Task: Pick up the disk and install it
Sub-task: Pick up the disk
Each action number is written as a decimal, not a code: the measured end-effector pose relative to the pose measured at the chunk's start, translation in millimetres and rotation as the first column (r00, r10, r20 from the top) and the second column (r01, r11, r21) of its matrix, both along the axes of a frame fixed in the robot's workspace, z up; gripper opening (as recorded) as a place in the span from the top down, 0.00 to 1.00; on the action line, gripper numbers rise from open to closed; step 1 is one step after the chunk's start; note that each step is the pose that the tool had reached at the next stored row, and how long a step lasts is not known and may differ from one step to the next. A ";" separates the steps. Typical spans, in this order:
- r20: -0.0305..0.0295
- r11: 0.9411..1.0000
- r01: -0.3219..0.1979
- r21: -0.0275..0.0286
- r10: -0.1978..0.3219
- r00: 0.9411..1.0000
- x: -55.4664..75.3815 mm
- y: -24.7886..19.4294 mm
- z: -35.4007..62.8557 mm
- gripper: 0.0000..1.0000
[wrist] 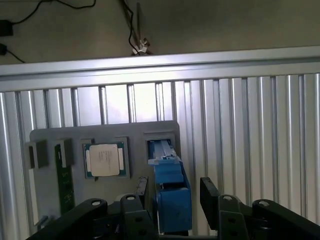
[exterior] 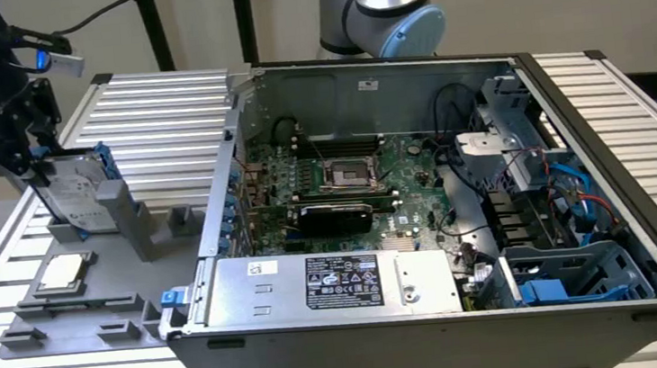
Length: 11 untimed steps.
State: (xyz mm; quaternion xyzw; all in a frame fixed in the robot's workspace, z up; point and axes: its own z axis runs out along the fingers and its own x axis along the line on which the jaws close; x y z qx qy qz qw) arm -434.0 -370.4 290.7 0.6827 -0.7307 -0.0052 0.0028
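Wide-open black gripper (wrist: 175,192) straddled the silver-grey disk (exterior: 73,194) in its blue plastic carrier (wrist: 172,205), standing on edge directly between the jaws, ungripped.

Blue-framed silver disk (exterior: 79,197), grey holder tray (exterior: 76,314), green motherboard (exterior: 406,176), ribbed silver table (exterior: 166,118)

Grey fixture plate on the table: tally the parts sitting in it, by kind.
Disk, in its blue carrier: 1
CPU chip: 1
Green circuit board strip: 1
Total: 3
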 end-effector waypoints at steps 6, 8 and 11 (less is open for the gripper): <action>0.000 1.000 -0.029 0.000 0.029 1.000 -0.5 0.0 -1.2 0.46; 0.000 0.999 -0.032 0.000 0.032 0.999 -0.6 0.0 -1.5 0.46; 0.000 0.999 -0.034 0.000 0.034 0.999 -0.8 0.0 -1.8 0.49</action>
